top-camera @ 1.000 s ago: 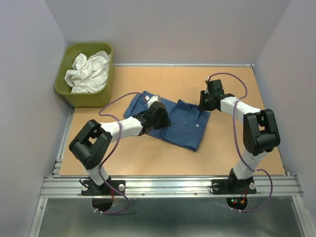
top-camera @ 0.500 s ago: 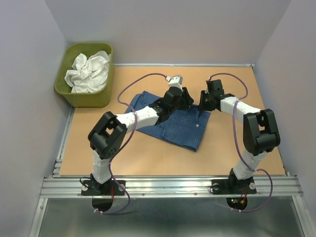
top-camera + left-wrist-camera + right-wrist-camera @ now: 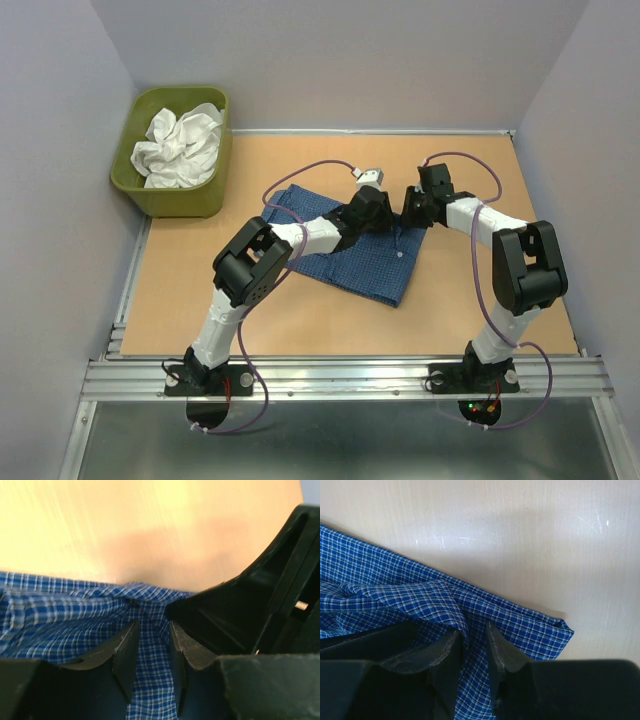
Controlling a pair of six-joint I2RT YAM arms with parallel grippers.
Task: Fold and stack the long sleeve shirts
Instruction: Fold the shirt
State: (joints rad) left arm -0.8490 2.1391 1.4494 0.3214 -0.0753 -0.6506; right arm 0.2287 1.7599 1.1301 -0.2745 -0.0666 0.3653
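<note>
The dark blue checked shirt lies partly folded in the middle of the table. My left gripper is at the shirt's far edge. In the left wrist view its jaws stand close together with a fold of the checked cloth between them. My right gripper is at the shirt's far right corner, just right of the left one. In the right wrist view it is part open around a fold of the cloth. The white garment lies crumpled in the tub.
The olive-green tub stands at the table's far left corner. The wooden tabletop is bounded by walls at the left, back and right. The two wrists are close together at the shirt's far edge.
My left arm has swung from the shirt's left part across to its far edge, beside the right gripper. The right arm has stayed in place.
</note>
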